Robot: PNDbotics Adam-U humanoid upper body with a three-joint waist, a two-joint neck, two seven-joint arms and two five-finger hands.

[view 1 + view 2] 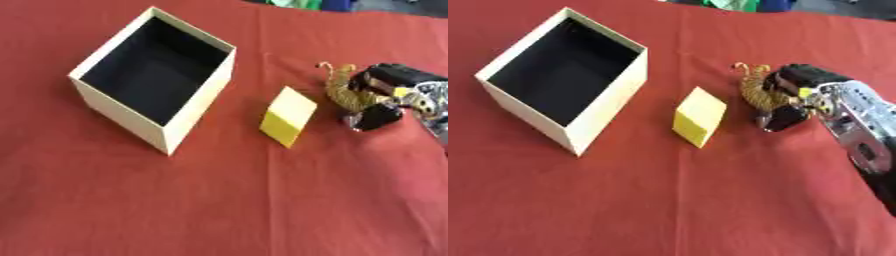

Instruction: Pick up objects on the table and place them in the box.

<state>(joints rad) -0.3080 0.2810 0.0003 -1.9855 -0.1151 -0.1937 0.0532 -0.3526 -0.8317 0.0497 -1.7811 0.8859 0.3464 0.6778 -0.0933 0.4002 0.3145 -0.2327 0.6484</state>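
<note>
Red tablecloth (219, 210) with faint creases, green and blue shapes (750, 5), perhaps fabric, at far edge

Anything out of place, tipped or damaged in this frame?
Nothing stands out. The box stands upright and open, the yellow block lies beside it, and the right hand is curled around a striped toy.

The box (166, 122) stands open-topped at far left; a yellow block (288, 116) sits between it and the right hand (794, 97). The near surface (219, 210) is bare cloth.
</note>
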